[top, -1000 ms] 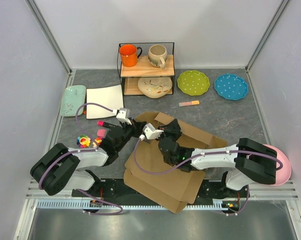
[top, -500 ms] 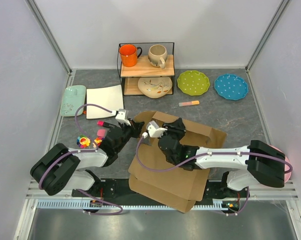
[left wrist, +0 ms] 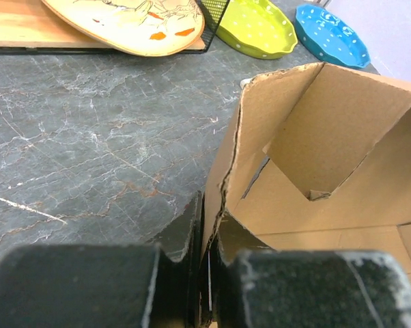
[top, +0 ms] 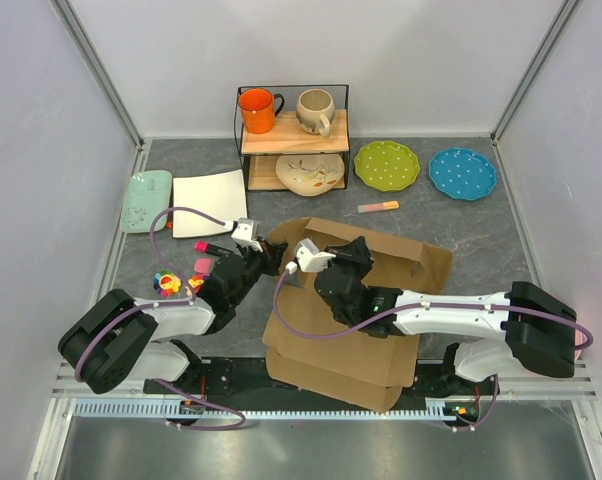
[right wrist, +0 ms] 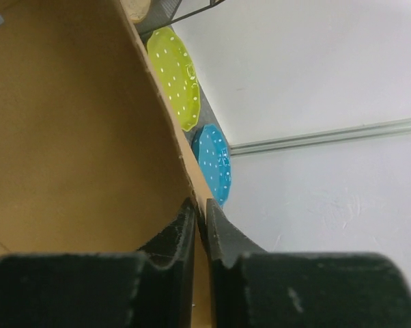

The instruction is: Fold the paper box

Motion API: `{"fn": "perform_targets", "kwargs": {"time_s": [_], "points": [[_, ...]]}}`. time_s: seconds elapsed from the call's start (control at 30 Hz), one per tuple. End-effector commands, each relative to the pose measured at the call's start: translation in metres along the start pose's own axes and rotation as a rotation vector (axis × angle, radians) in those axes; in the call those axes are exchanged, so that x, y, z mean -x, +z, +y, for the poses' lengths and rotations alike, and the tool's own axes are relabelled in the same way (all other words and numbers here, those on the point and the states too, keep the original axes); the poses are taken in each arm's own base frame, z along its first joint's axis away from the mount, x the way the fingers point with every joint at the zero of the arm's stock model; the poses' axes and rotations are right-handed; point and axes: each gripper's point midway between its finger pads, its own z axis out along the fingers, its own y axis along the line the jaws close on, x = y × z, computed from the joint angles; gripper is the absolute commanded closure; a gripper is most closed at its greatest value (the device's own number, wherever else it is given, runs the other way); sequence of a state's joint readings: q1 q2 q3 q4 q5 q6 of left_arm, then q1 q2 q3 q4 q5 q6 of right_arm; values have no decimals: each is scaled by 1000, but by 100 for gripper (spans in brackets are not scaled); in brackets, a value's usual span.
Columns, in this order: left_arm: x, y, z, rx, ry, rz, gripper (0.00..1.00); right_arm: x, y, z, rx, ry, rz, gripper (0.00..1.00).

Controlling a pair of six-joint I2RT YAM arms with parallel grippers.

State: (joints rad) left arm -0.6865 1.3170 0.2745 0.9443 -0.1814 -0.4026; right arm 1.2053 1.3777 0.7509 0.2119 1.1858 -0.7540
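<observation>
Both grippers are pinched onto cardboard: the left gripper (left wrist: 204, 232) clamps an upright wall's ragged edge, the right gripper (right wrist: 199, 222) a raised panel's edge. The paper box (top: 326, 355) lies half-folded at lower centre of the top view, below the green plate (top: 386, 165) and blue plate (top: 462, 172).

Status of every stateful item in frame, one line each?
Brown corrugated cardboard box: partly folded, walls raised, unclosed.
Left gripper: jaws shut on box wall.
Right gripper: jaws shut on box wall.
Orange ceramic mug: upright.
Beige ceramic mug: upright.
Cream painted plate: face up.
Lime green dotted plate: face up.
Blue dotted plate: face up.
</observation>
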Motion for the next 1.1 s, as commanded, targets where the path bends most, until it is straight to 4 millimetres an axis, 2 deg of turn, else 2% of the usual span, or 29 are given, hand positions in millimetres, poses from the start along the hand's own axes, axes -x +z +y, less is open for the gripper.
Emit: {"fn": "perform_targets", "kwargs": {"time_s": [0.0, 0.07, 0.1, 0.3, 0.37, 0.4, 0.47, 0.5, 0.53, 0.6, 0.63, 0.73, 0.77, 0.83, 0.87, 0.93, 0.97, 1.0, 1.07], "points": [[33, 1, -8, -12, 19, -114, 98, -10, -2, -2, -11, 12, 21, 90], [35, 1, -8, -11, 20, -119, 98, -14, -2, 0, -6, -1, 24, 94], [37, 1, -10, -14, 14, -126, 98, -14, -2, 1, -4, -5, 24, 99], [42, 2, -20, -42, -11, -92, 90, -18, -1, 9, -3, -58, 44, 100], [46, 0, -26, -61, -25, -89, 86, -21, 1, 13, -20, -75, 55, 100], [40, -1, -24, -52, -31, -63, 83, -22, 1, 14, -27, -84, 59, 100], [45, -4, -25, -45, -38, -61, 73, -22, 2, 21, -36, -123, 64, 100], [39, -6, -22, -30, -32, -32, 69, -23, 2, 21, -48, -134, 75, 100], [46, -9, -22, -25, -33, -45, 62, -22, 2, 22, -52, -157, 80, 100], [42, -13, -15, 9, -23, -19, 57, -22, 4, 24, -69, -164, 93, 100], [50, -16, -14, 22, -21, -39, 53, -22, 4, 24, -72, -167, 95, 100], [50, -23, -7, 54, -2, -19, 48, -22, 4, 24, -72, -161, 95, 100], [58, -28, -10, 48, -5, -37, 48, -24, 3, 24, -72, -161, 95, 100], [59, -35, -4, 84, -5, -19, 47, -24, 3, 24, -74, -151, 93, 100], [68, -41, -5, 86, -21, -44, 47, -24, 3, 23, -73, -147, 94, 100], [72, -50, 8, 150, -51, -66, 46, -24, 2, 22, -77, -142, 93, 100], [82, -57, 10, 167, -73, -107, 45, -23, 1, 22, -76, -139, 90, 100], [84, -62, 25, 240, -90, -141, 41, -23, 1, 22, -76, -135, 88, 100], [89, -66, 38, 305, -124, -187, 40, -22, 0, 22, -74, -134, 81, 100]]}}
